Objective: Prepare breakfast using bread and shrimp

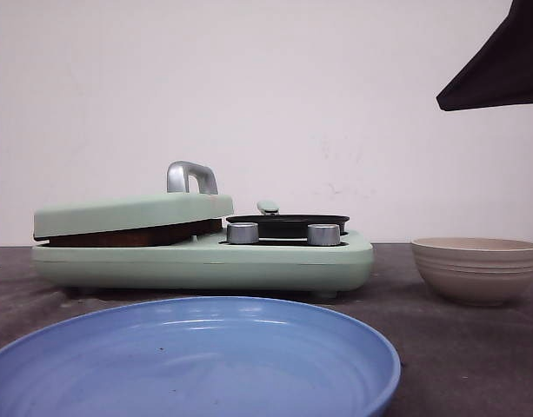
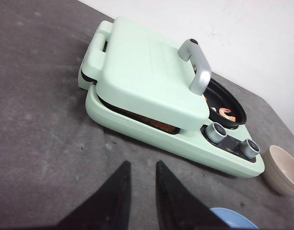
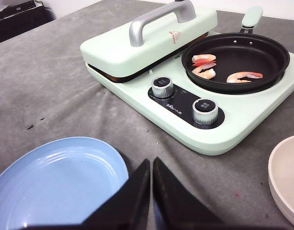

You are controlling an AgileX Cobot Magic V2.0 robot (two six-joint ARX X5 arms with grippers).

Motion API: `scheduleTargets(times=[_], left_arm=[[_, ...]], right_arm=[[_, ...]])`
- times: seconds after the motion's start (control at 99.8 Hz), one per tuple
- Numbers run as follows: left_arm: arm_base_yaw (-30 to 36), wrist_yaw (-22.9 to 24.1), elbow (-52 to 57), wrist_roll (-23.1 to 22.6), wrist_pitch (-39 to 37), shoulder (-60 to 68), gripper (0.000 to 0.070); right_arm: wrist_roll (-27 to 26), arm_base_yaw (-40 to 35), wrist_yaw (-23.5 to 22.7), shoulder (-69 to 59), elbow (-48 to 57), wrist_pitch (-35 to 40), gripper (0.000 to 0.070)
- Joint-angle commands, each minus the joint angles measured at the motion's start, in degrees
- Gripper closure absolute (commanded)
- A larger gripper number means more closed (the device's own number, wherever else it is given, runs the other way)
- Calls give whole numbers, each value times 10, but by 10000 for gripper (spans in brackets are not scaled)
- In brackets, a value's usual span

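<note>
The mint-green breakfast maker (image 1: 205,261) has its lid (image 3: 151,36) down. A brown edge of the bread (image 2: 162,125) shows in the gap under the lid (image 1: 131,234); the rest is hidden. Pieces of orange and white shrimp (image 3: 204,67) lie in the black pan (image 3: 262,52) on the maker's other half, also seen in the left wrist view (image 2: 227,114). My left gripper (image 2: 142,165) hovers over the grey cloth in front of the maker, open and empty. My right gripper (image 3: 151,160) is shut on nothing, beside the blue plate (image 3: 55,182).
The blue plate (image 1: 196,365) lies empty at the front of the table. A beige ribbed bowl (image 1: 476,269) stands right of the maker. Two silver knobs (image 3: 162,86) sit on the maker's front. A dark part of an arm (image 1: 501,69) hangs at the upper right.
</note>
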State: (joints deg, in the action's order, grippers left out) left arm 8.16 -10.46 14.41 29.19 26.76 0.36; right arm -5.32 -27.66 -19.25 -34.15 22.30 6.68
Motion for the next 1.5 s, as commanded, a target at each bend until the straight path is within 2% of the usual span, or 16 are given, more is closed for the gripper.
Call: scheduleTargets(times=[0.0,0.761,0.821,0.872,1.012,1.122,1.182,1.322,1.493], left_arm=[[2,0,4,6,-10,-2,700],[0,1,4,1,-5,-2,700],[-11,22,-1,-17,-9,-2,700],[-24,45,-10,-51,-34,-2,700],[-60,70,-70,-187,-209,-2,700],[-76,70,-117,-221,-281,-2,700],[-79,70,-136,-224,-279,-2,700],[-79,71,-136,-227,-161,-2,700],[-78,89,-136,-250,-160,-2,700]], right_arm=[[-7,-3,2,-2,2,-7,700],[-7,-3,2,-2,2,-7,700],[-7,-3,2,-2,2,-7,700],[-7,-3,2,-2,2,-7,700],[-7,-3,2,-2,2,-7,700],[-7,-3,2,-2,2,-7,700],[-7,-3,2,-2,2,-7,700],[-7,-3,2,-2,2,-7,700],[-7,-3,2,-2,2,-8,700]])
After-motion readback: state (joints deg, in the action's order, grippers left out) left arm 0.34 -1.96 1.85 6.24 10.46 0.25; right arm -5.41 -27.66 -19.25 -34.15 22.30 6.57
